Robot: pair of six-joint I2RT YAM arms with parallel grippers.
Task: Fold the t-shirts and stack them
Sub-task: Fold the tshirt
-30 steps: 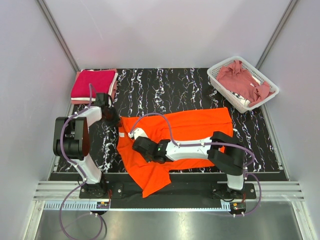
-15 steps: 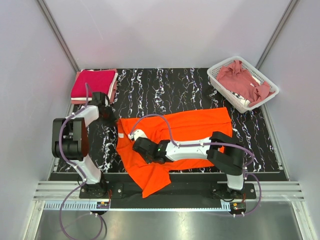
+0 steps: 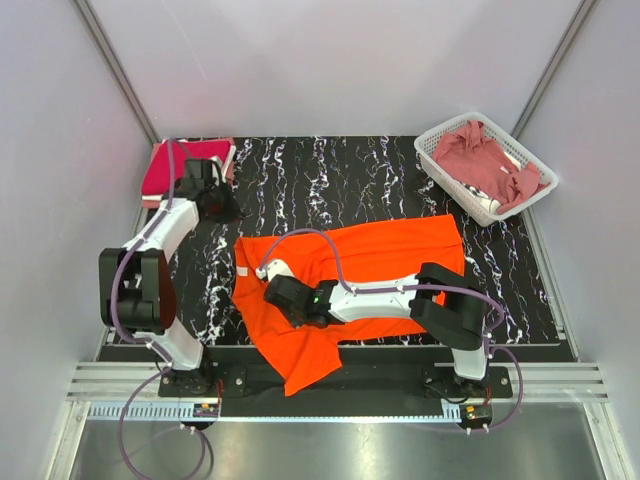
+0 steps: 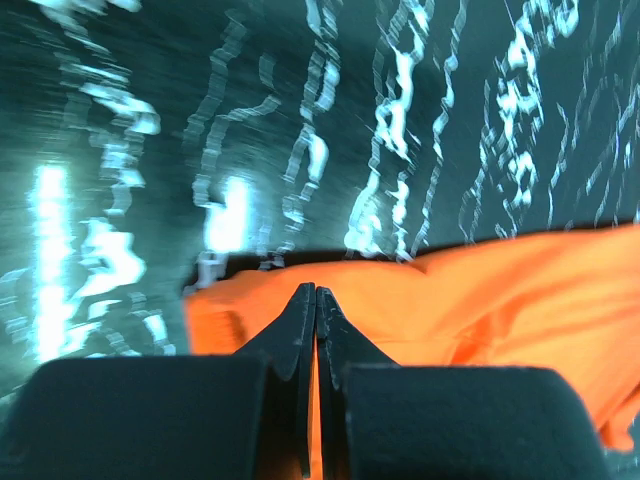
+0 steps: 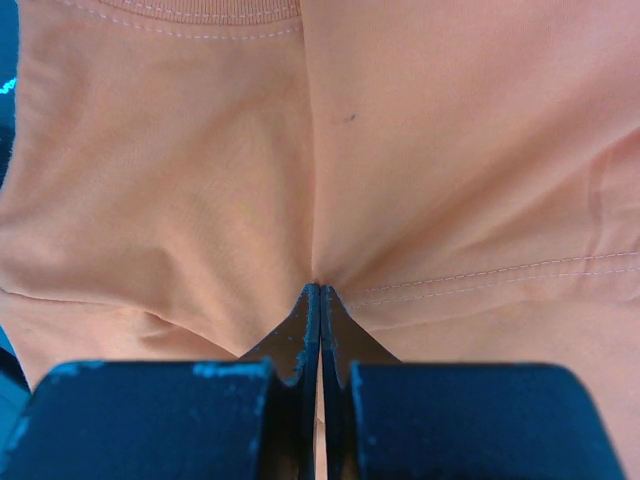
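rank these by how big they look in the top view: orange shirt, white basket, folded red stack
1. orange t-shirt, by far the largest
2. white basket
3. folded crimson stack, smallest, though partly hidden

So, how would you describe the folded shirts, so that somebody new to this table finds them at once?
Start from the black marbled table: at its far left corner, across from the white basket, lies the folded stack. Unlike the orange t-shirt spread mid-table and the dusty rose shirt crumpled in the basket, it is a neat crimson rectangle.
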